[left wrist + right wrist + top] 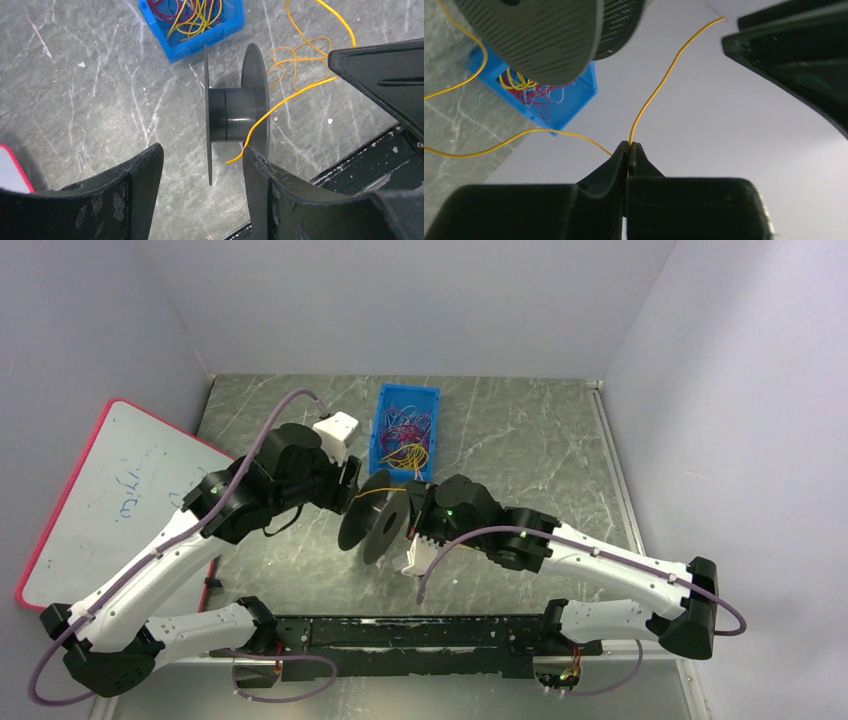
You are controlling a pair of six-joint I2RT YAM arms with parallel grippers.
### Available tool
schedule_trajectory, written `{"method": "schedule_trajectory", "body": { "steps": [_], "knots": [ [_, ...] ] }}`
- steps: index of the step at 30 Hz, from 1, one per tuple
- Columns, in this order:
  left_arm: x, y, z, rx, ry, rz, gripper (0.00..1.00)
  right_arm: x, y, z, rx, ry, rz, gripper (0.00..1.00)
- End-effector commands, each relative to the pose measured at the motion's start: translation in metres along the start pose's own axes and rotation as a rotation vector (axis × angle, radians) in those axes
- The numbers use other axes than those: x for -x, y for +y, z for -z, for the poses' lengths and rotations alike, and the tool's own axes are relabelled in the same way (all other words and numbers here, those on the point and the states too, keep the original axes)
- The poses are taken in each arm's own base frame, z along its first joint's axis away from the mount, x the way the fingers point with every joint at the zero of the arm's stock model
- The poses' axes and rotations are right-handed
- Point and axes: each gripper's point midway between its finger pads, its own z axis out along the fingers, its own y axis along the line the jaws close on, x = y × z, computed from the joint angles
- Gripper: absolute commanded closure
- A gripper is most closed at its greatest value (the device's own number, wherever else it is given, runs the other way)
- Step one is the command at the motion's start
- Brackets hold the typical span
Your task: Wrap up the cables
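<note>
Cables (405,435) mostly heaped in blue bin (409,389) at far side of desk (520,450). Left claw (202,172) spread wide, gripping nothing, close to black spool (235,114). One yellow strand (300,91) held in air above spool, pinched tight in right claw (629,146).

Two grippers: left gripper (202,150) and right gripper (629,146). One black spool (235,114) with two flanges, just ahead of the left jaws. One blue bin (410,388) beyond it, its tangled cables (405,430) too many to count. One yellow cable (659,85) pinched between the right jaws. One whiteboard (120,500).
</note>
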Motion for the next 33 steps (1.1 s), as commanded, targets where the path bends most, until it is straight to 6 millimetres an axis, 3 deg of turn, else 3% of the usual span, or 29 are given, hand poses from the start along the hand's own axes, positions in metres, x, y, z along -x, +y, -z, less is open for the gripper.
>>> {"method": "schedule_trajectory", "body": {
  "steps": [1,6,12,19,26,33],
  "knots": [
    [0.025,-0.008,0.023,-0.054,-0.095,0.033,0.37,0.002,-0.025,0.019,-0.058,-0.089,-0.233,1.00],
    [0.047,-0.015,0.048,-0.122,-0.195,0.043,0.36,0.017,-0.045,0.029,-0.033,-0.231,-0.537,1.00],
    [0.072,-0.017,0.086,-0.177,-0.342,0.059,0.35,0.034,-0.052,0.038,0.033,-0.340,-0.750,1.00],
    [0.080,-0.017,0.114,-0.213,-0.452,0.065,0.35,0.040,-0.073,0.044,-0.009,-0.387,-1.233,1.00],
    [0.068,-0.014,0.102,-0.193,-0.424,0.069,0.34,0.048,-0.070,0.042,0.074,-0.340,-1.747,1.00],
    [0.054,-0.010,0.084,-0.152,-0.365,0.078,0.35,0.070,-0.066,0.039,0.183,-0.412,-2.083,1.00]
  ]
}}
